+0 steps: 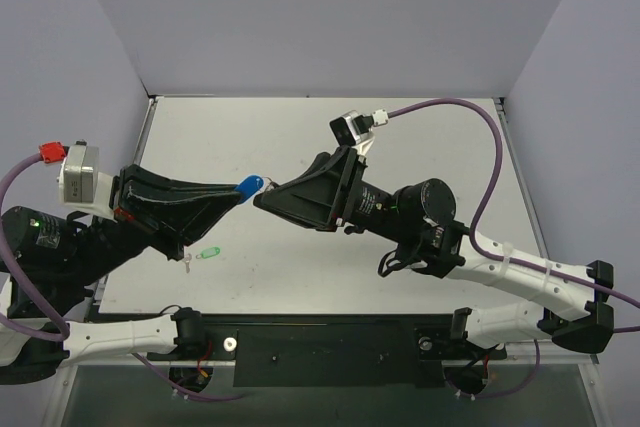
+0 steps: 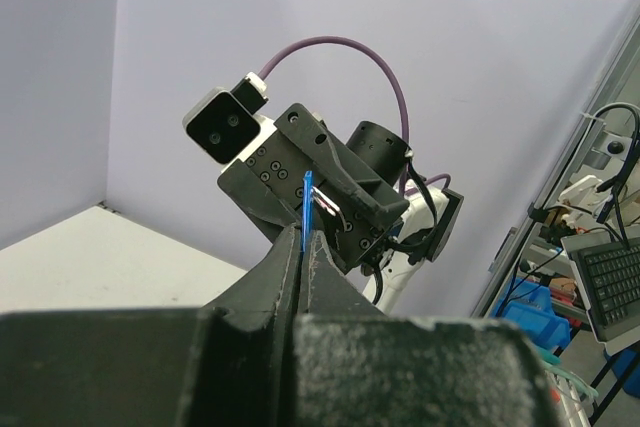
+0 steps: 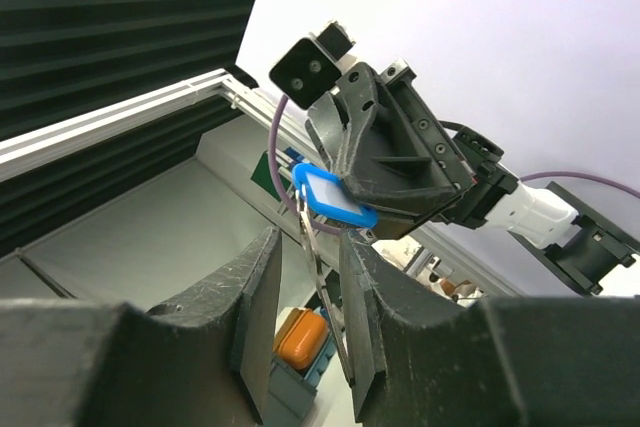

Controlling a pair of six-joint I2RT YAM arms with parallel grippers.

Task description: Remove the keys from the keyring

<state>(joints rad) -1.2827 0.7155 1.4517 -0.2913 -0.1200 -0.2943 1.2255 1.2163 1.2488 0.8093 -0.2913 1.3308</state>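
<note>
Above the desk (image 1: 400, 147), mid-air: L & R arms meet tip to tip over the centre-left, w/ the keyring (image 1: 249, 184) raised between them. Left pincer (image 1: 240, 190) is clenched on the blue tag, gripping it edge-on by one end. That leaves the thin ring & the tiny silver key (image 3: 322, 282) dangling free on the far side, presumably so the other arm has room to work.

Right pincer (image 1: 262, 199) is released. Its wrist cam shows both fingers (image 3: 255, 287) standing apart, w/ the key hanging down in the gap between them, near the right-hand finger but not visibly pinched. Judged from this, key & ring are not yet separated. Next step prob. needs the R fingers to close on the key & work it round the ring while L holds firm. Parts are tiny, so a slip looks easy.

Green tag (image 1: 209, 253) w/ its own key lies on the desk near the L arm, well apart, not involved.

Tag's pale centre is blank as far as can be seen. No brand or writing legible anywhere.
</note>
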